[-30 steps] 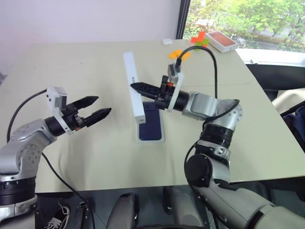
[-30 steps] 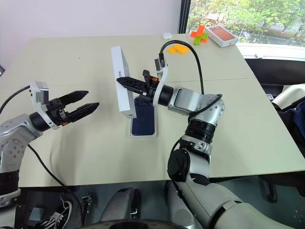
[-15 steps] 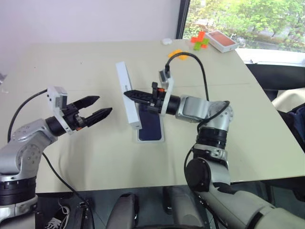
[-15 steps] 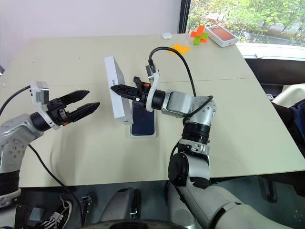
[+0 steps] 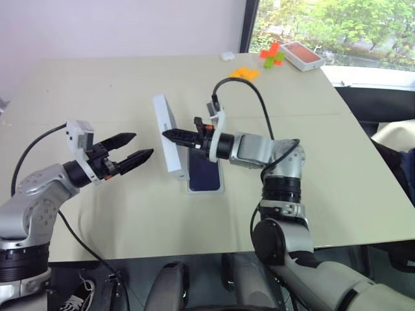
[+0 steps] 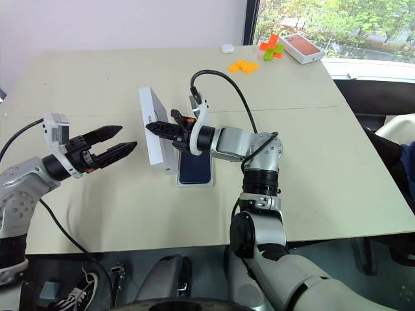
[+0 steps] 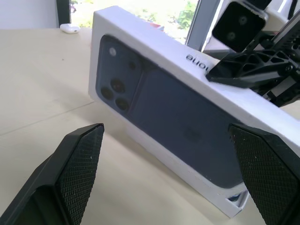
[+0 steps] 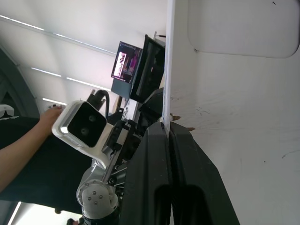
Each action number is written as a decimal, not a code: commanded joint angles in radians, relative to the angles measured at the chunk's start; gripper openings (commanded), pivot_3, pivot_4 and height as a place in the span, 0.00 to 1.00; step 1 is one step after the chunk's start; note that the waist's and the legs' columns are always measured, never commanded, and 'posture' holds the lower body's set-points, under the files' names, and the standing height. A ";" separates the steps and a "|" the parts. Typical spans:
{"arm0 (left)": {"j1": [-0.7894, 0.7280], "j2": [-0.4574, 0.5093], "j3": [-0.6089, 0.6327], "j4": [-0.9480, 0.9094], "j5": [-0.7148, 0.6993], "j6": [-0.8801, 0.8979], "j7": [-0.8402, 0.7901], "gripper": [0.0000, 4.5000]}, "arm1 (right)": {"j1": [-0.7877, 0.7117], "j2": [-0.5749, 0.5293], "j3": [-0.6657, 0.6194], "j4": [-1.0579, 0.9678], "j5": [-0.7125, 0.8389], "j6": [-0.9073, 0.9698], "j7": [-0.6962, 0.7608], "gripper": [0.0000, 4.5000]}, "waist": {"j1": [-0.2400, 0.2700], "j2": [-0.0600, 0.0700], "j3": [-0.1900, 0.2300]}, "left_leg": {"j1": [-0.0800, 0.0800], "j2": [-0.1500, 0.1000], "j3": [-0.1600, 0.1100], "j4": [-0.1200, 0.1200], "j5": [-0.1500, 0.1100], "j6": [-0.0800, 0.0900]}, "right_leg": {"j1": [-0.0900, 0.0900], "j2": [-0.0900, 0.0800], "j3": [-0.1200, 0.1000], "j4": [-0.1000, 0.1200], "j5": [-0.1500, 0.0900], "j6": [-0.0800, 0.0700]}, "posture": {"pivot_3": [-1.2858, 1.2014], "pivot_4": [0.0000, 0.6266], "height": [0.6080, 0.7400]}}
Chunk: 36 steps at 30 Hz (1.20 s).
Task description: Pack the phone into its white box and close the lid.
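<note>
Mid-table, right gripper [image 5: 170, 134] pinches the lid [image 5: 167, 135] by its thin wall, on edge left of the boxed phone [image 5: 205, 173]; light, stiff cardboard, likely slippery; left gripper [image 5: 135, 146] gapes wide, empty.

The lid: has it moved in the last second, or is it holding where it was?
Yes. The lid, pinched by the right gripper, has swung left and lower against the phone lying on the table, toward the left gripper.
</note>
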 commanded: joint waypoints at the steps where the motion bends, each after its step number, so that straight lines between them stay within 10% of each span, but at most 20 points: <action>1: -0.002 -0.004 -0.009 -0.017 0.007 -0.016 -0.001 1.00 | 0.144 0.131 0.018 0.001 0.045 -0.020 -0.005 0.01 | 0.000 0.000 0.000 | 0.000 0.000 0.000 0.000 0.000 0.000 | 0.000 0.000 0.000 0.000 0.000 0.000 | 0.52 0.24 1.00; 6: -0.010 -0.021 -0.025 0.004 0.016 -0.013 0.007 0.81 | 0.155 0.129 0.031 0.020 0.052 -0.065 -0.023 0.00 | 0.000 0.000 0.000 | 0.000 0.000 0.000 0.000 0.000 0.000 | -0.001 0.000 0.000 0.000 0.000 0.000 | 0.52 0.24 1.00; 14: -0.010 -0.076 -0.068 0.006 0.073 -0.057 0.035 0.01 | 0.171 0.112 0.050 0.037 0.074 -0.085 -0.039 0.00 | 0.001 -0.001 0.000 | -0.010 0.000 0.000 0.002 0.000 0.000 | -0.011 0.000 0.000 0.002 0.000 0.000 | 0.52 0.24 1.00; 27: -0.079 -0.183 -0.142 0.068 0.137 -0.117 0.075 0.01 | 0.207 0.065 0.063 0.038 0.147 -0.123 -0.086 0.00 | 0.004 -0.001 -0.002 | -0.012 -0.001 0.000 0.003 0.000 0.000 | -0.011 -0.001 0.000 0.001 0.000 0.000 | 0.52 0.24 1.00; 36: -0.080 -0.250 -0.211 0.105 0.190 -0.158 0.071 0.00 | 0.233 -0.002 0.120 -0.025 0.194 -0.174 -0.113 0.88 | 0.003 0.000 -0.002 | -0.010 0.000 0.001 0.003 0.000 0.001 | -0.011 -0.001 0.000 0.002 0.001 0.000 | 0.52 0.24 1.00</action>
